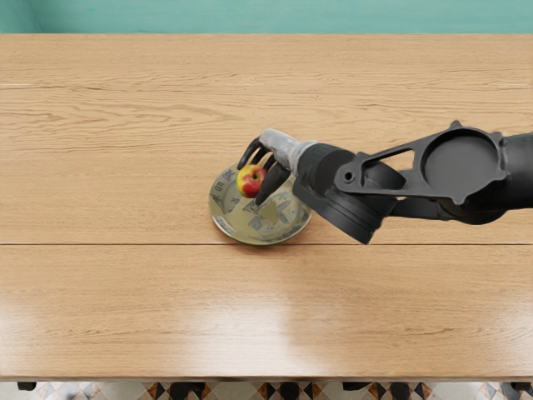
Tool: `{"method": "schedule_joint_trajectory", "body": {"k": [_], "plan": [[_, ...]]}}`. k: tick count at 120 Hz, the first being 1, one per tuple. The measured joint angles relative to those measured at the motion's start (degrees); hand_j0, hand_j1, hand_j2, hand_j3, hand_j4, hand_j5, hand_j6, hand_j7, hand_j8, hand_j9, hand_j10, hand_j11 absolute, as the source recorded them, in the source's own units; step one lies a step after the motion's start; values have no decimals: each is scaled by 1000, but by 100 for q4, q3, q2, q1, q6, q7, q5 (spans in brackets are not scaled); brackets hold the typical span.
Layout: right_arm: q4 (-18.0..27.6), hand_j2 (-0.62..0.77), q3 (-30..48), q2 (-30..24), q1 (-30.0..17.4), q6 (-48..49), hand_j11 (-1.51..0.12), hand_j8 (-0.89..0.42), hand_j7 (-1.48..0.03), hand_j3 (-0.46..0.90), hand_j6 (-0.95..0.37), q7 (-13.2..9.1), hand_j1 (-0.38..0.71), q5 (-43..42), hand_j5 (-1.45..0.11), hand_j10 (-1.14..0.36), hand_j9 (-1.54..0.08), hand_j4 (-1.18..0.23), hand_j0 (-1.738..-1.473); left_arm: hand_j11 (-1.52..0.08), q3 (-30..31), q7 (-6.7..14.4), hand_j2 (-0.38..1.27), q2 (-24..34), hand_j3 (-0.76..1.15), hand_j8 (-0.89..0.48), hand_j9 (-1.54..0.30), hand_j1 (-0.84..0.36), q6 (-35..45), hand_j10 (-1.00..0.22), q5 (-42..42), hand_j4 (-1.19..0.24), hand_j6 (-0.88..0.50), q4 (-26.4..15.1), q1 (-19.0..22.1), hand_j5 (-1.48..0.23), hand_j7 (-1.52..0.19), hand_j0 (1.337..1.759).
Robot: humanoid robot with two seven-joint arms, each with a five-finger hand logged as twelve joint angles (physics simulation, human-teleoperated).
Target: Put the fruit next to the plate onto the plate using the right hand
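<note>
Right arm [433, 175] is coming in from the right edge across the wooden worktop [125, 292]. Right hand [268, 160] is sitting over the far-left part of the plate [258, 240]. Fingers [271, 185] are curling down around the apple [249, 180] and look to be clamping on it: one dark finger is crossing in front of it on its right side, the others are arching over its top and left. Apple is red and yellow, showing between the fingers, just under the palm. It is lying inside the plate's outline, close to the far-left rim. Can't tell whether it is resting on the plate or hanging just above it. Plate is round, shallow and patterned, sitting near the middle of the worktop, with the wrist overlapping its far-right rim
</note>
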Motion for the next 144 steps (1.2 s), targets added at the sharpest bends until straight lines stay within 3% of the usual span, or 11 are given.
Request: {"method": "schedule_joint_trajectory", "body": {"k": [17,41,52,63,76,87,97,116,130,144], "plan": [[15,203,10,48,-24,-4,-782,-468,-769,0,-432,-1,279,-27,-790,-579,-782,-582,-1658,-321,1,0,50,0,0,-247,-321,53,0,-247,0,-247,-247,0,0,-321,-321,1658],[-1,65,12,42,-33,-10,-373,-237,-368,0,-224,-21,-40,-38,-377,-279,-373,-280,-1658,-321,0,0,50,0,0,-247,-321,53,0,-247,0,-247,-247,0,0,-321,-321,1658],[0,38,82,-50,-33,-10,-262,-170,-259,0,-162,-15,-130,-36,-264,-197,-262,-197,-1658,-321,0,0,50,0,0,-247,-321,53,0,-247,0,-247,-247,0,0,-321,-321,1658],[7,21,582,-527,-125,-10,-192,-128,-190,0,-122,3,-187,-34,-193,-144,-192,-145,-1658,-321,0,0,50,0,0,-247,-321,53,-1,-247,-1,-247,-247,0,0,-321,-321,1658],[-4,8,2041,-1556,-990,652,-141,-97,-140,0,-94,111,-228,-35,-142,-107,-141,-107,-1658,-321,0,0,50,0,0,-247,-321,53,-1,-247,-1,-247,-247,0,0,-321,-321,1658],[-56,2,3445,-2308,-1966,2239,-114,-80,-113,0,-78,141,-250,158,-114,-87,-114,-86,-1658,-321,0,0,50,0,0,-247,-321,53,-1,-247,0,-247,-247,0,0,-321,-321,1658],[-90,-2,4197,-2855,-2560,3717,-97,-70,-96,0,-68,164,-264,600,-97,-74,-97,-74,-1658,-321,0,0,50,0,0,-247,-321,53,0,-247,0,-247,-247,0,0,-321,-321,1658],[-346,-5,5038,-4009,-3650,6127,-75,-56,-75,0,-55,358,-281,1294,-76,-58,-75,-57,-1658,-321,-1,0,50,0,0,-247,-321,53,0,-247,0,-247,-247,0,0,-321,-321,1658],[-439,-6,5232,-4589,-4110,6710,-65,-48,-65,0,-48,450,-290,1617,-65,-49,-65,-49,-1658,-321,-1,0,50,0,0,-247,-321,53,0,-247,0,-247,-247,0,-1,-321,-321,1658],[-497,-6,5285,-4800,-4277,6900,-59,-44,-59,0,-43,470,-296,1754,-59,-45,-59,-44,-1658,-321,0,0,50,0,0,-247,-321,53,-1,-247,1,-247,-247,-1,0,-321,-321,1658]]}}
